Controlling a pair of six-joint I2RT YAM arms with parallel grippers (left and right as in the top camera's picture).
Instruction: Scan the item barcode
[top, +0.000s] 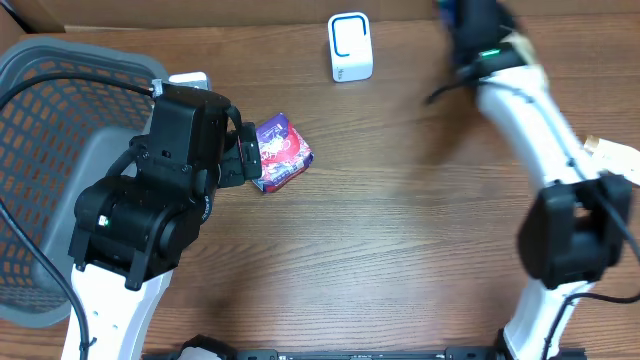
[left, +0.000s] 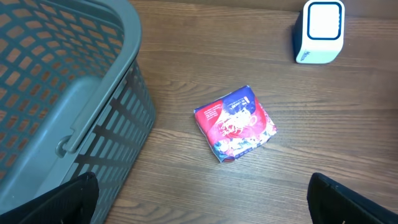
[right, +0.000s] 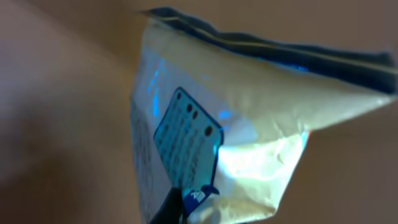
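Right jaws clamp a cream pouch (right: 249, 124), seemingly to toss it away; left jaws gape empty above a red packet (left: 236, 124).

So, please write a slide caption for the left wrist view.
Open left gripper facing a red-and-blue packet on the table, grey basket beside, white scanner beyond.

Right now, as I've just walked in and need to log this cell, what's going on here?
The left end effector hangs open above a red and purple packet lying on the table beside the grey basket, not touching it. The right end effector is shut on a cream pouch with a blue label, at the table's far edge, right of the white scanner.
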